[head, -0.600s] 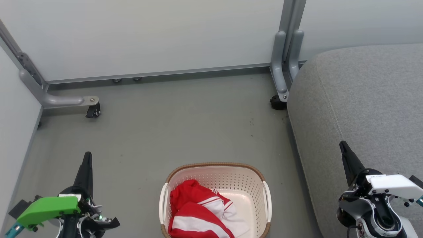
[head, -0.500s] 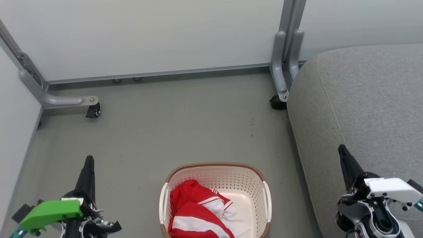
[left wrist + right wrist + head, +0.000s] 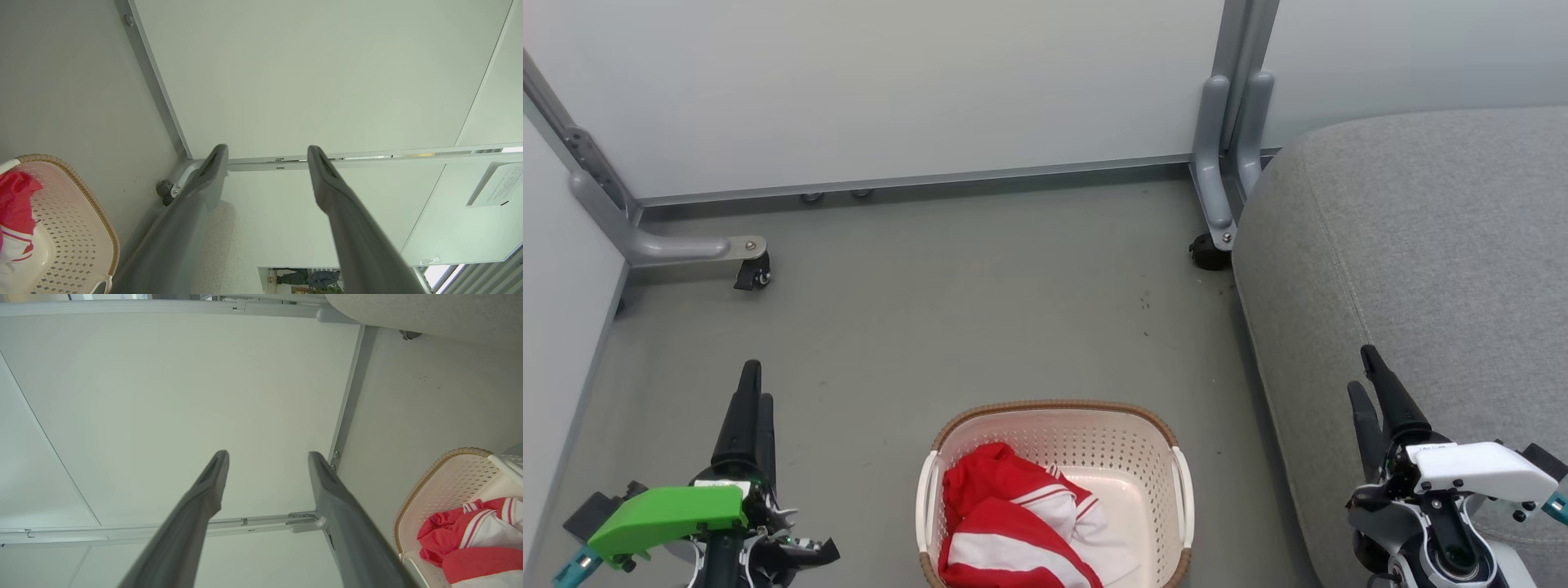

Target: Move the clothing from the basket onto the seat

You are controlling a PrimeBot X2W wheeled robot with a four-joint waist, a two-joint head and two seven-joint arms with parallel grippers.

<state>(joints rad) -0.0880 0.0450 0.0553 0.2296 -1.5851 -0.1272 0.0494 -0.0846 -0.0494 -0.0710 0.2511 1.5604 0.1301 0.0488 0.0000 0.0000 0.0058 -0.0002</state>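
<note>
A: Grippers, against half a second back?
B: Left gripper [image 3: 757, 384] and right gripper [image 3: 1361, 369] have each opened, so both fingers now show. Jaws stand wide apart and empty; judged: no reach begun.
A: The clothing?
B: Clothing [image 3: 1013, 523] lies unmoved in the basket [image 3: 1054, 406], between the arms; the seat [image 3: 1421, 245], at right, carries none.
A: Count?
B: Two grippers, one basket, one seat, one red-and-white heap; its pieces cannot be told apart
</note>
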